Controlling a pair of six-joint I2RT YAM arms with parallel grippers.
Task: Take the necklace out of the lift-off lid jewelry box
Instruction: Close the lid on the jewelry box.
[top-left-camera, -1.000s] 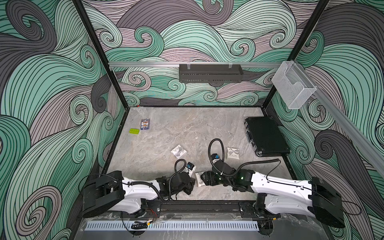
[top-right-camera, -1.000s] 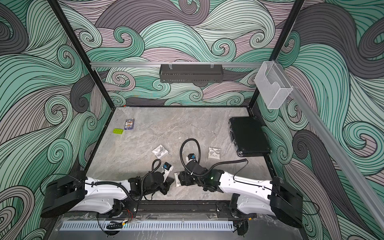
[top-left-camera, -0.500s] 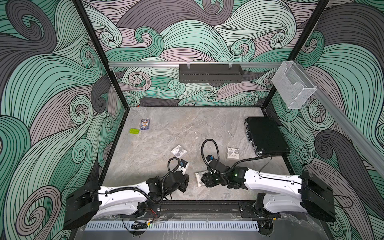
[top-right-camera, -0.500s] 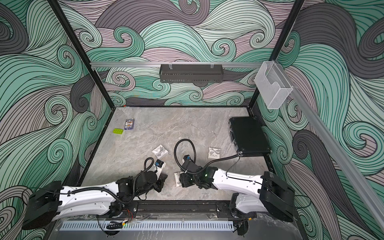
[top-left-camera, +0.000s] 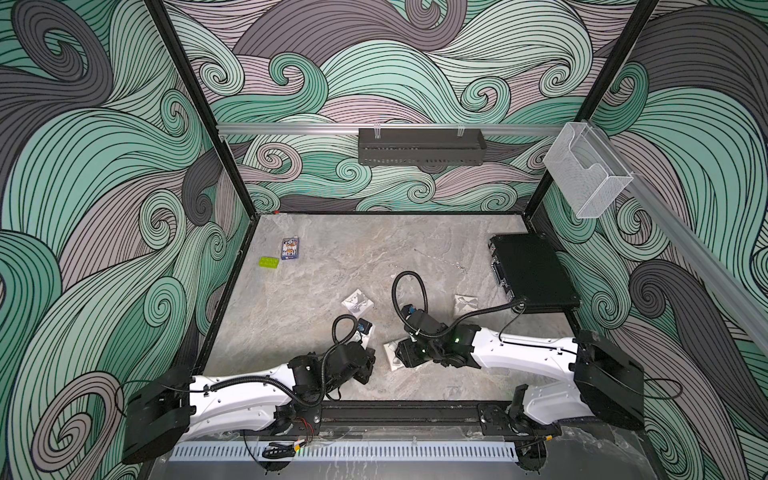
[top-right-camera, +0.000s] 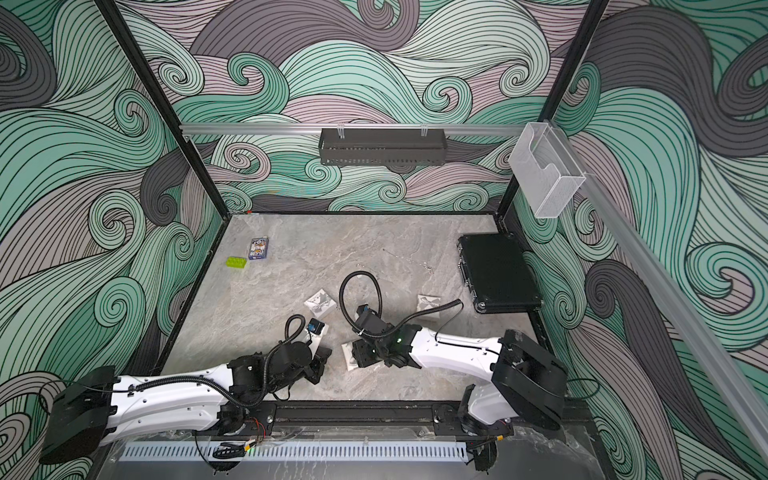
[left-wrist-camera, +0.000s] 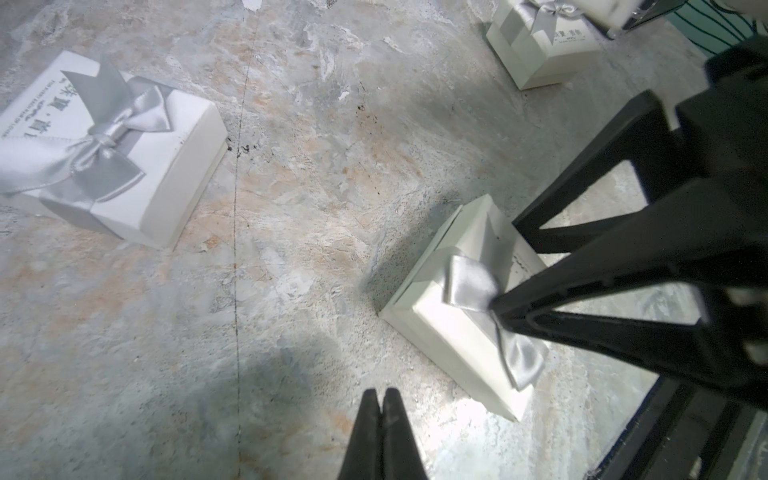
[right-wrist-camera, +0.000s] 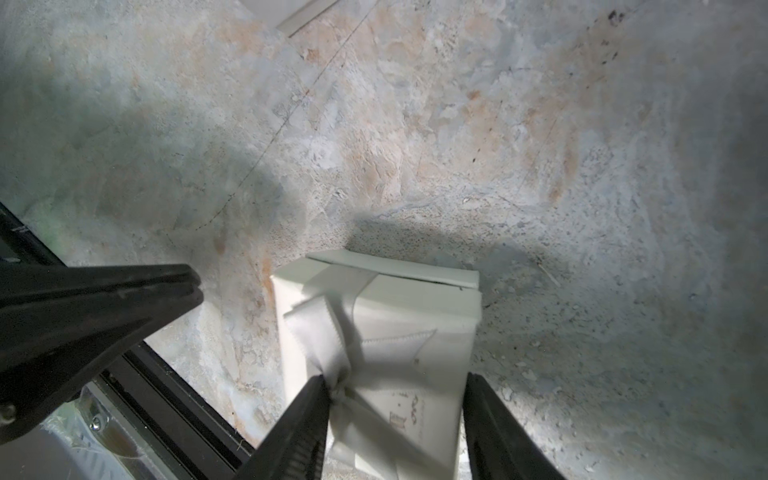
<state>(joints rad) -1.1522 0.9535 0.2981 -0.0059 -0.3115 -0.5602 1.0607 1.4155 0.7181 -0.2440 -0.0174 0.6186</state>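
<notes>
A white jewelry box (right-wrist-camera: 399, 332) with a silver ribbon bow sits near the table's front edge, also in both top views (top-left-camera: 390, 354) (top-right-camera: 347, 358). My right gripper (right-wrist-camera: 395, 386) is shut on its lid: one finger presses at the bow knot, the other against the opposite side. The lid's far edge sits slightly off the base. The necklace is hidden. My left gripper (left-wrist-camera: 380, 392) is shut and empty, hovering over bare table just left of the box (left-wrist-camera: 457, 328). It shows in both top views (top-left-camera: 368, 365) (top-right-camera: 322, 360).
Two more white bowed boxes lie behind (top-left-camera: 356, 301) (top-left-camera: 465, 304). A black case (top-left-camera: 530, 270) sits at the right wall, with a thin chain-like streak (top-left-camera: 442, 259) beside it. A green brick (top-left-camera: 269, 262) and card deck (top-left-camera: 289, 248) lie back left. The black front rail (top-left-camera: 395, 409) runs close by.
The right jaws have narrowed onto the box lid. Both arms have swung leftward at their rear links; the left gripper stays shut beside the box.
</notes>
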